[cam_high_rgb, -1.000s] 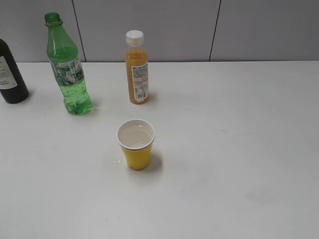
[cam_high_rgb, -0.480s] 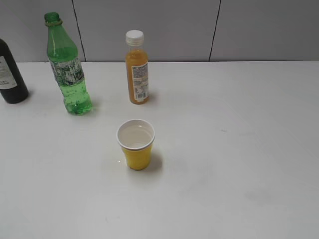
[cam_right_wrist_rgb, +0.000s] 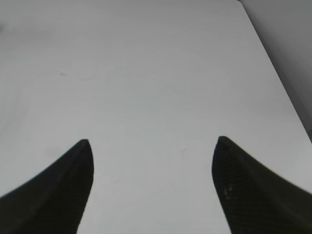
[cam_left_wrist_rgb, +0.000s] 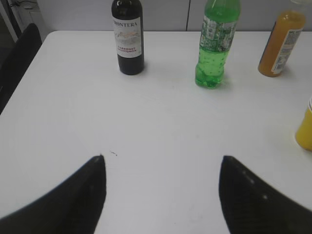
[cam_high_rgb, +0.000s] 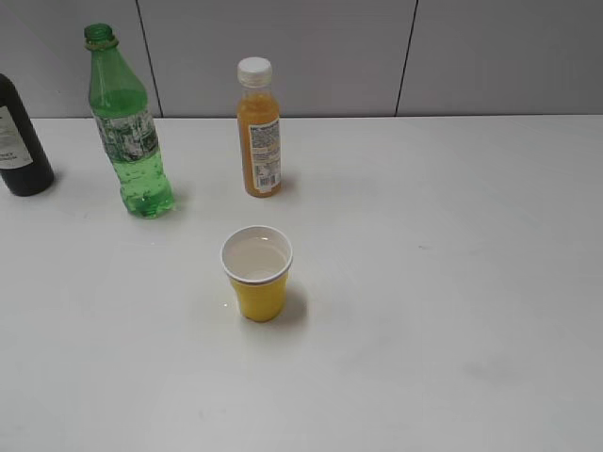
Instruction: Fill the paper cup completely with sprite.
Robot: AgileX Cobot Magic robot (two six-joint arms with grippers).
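Note:
The yellow paper cup (cam_high_rgb: pixel 257 282) stands upright near the middle of the white table, its white inside showing; a sliver of the paper cup (cam_left_wrist_rgb: pixel 305 130) shows at the right edge of the left wrist view. The sprite sits in a capped green bottle (cam_high_rgb: pixel 129 127) at the back left, and that green bottle (cam_left_wrist_rgb: pixel 215 46) appears far ahead of my left gripper (cam_left_wrist_rgb: pixel 162 158). My left gripper is open over bare table, holding nothing. In its own view my right gripper (cam_right_wrist_rgb: pixel 152 140) is open and empty too. Neither gripper appears in the exterior view.
An orange juice bottle (cam_high_rgb: pixel 258 132) with a white cap stands behind the cup. A dark bottle (cam_high_rgb: pixel 19 141) with a white label stands at the far left. The table's right edge (cam_right_wrist_rgb: pixel 273 68) runs ahead of my right gripper.

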